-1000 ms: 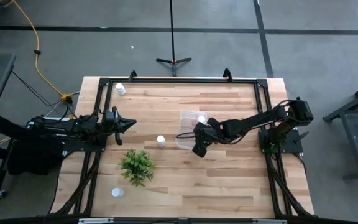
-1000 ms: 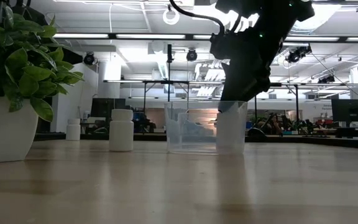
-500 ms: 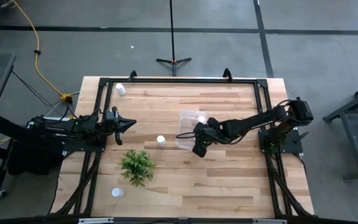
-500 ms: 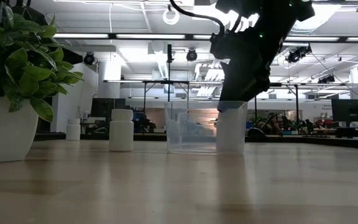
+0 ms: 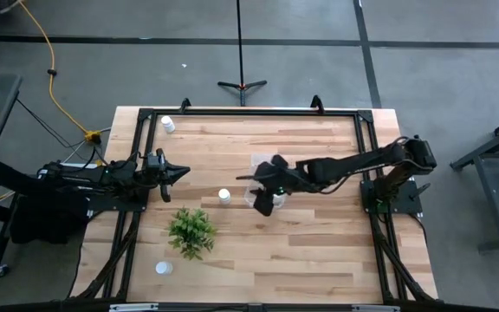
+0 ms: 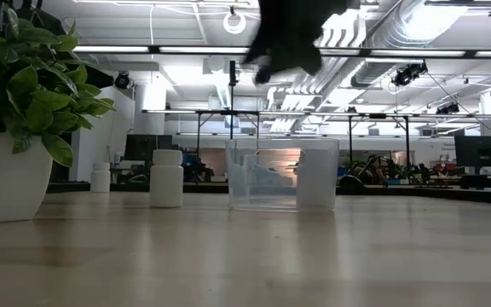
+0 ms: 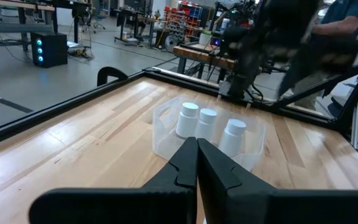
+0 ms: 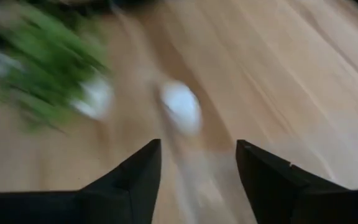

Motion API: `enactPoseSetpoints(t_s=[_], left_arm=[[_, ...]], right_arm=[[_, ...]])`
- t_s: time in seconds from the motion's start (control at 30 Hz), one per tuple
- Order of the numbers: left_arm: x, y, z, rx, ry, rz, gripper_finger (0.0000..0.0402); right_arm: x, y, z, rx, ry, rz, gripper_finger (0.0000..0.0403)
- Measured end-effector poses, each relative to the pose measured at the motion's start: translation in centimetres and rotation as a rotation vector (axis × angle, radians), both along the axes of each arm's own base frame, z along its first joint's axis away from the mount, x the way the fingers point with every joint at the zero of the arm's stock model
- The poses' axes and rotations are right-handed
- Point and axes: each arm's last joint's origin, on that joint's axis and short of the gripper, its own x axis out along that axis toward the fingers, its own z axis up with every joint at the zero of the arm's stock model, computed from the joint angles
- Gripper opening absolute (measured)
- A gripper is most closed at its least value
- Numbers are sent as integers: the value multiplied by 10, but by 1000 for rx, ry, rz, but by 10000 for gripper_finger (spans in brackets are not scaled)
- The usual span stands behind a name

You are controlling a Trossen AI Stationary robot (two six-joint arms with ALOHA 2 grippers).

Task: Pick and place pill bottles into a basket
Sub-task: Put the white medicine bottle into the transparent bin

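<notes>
High view: right tool [image 5: 262, 198] above basket [image 5: 258, 165]; fingers apart.

No readable text, label, brand, number or sign found: bottles [image 7: 187, 119] plain white, basket [image 7: 166, 127] unmarked, background too small.

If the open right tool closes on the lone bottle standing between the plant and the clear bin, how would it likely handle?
The bottle looks rigid and probably light. It stands upright on a narrow base, so a sideways nudge from the right tool may tip it. Once down, its round body would likely roll across the table.
</notes>
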Motion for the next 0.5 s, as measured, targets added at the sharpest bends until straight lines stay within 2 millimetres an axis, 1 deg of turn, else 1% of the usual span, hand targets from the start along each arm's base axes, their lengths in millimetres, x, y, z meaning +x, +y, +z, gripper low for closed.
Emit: enactPoseSetpoints(t_s=[0.13, 0.23, 0.33, 0.43, 0.5], left_arm=[[0, 0, 0, 0, 0, 0, 46], [0, 0, 0, 0, 0, 0, 46], [0, 0, 0, 0, 1, 0, 46], [0, 0, 0, 0, 1, 0, 46], [0, 0, 0, 0, 1, 0, 46]], right_arm=[[11, 11, 35, -8, -166, 161, 153], [4, 18, 52, 0, -212, 246, 115], [-15, 24, 62, 2, -236, 274, 78], [-44, 29, 64, -36, -249, 233, 44], [-65, 30, 62, -62, -278, 188, 23]])
